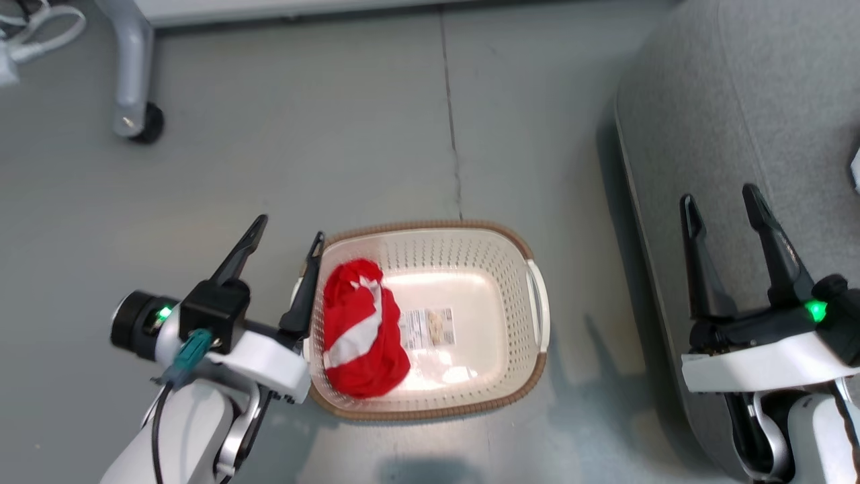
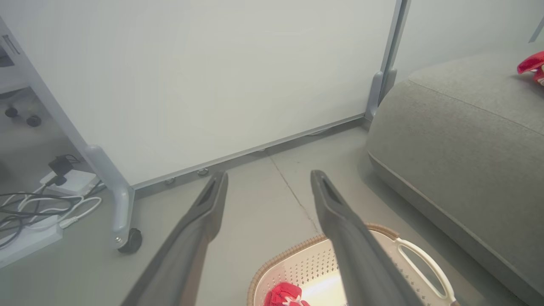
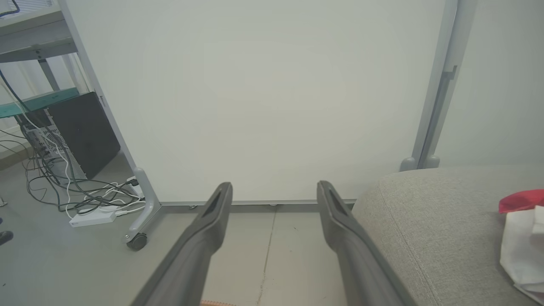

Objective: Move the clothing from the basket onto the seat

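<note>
As fingers (image 1: 304,289) gape, clothing (image 1: 363,333) lies beside.

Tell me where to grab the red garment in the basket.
Probably pinch the raised crumpled hump of the red garment, coming straight down with the open left gripper: it lies bunched against the left wall of the basket, so the walls block sideways approaches.

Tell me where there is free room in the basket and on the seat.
In the basket, the floor right of the clothing is bare, save a sticker; the left end is crowded. The seat is bare from its rounded edge to the red fabric and white item on it.
</note>
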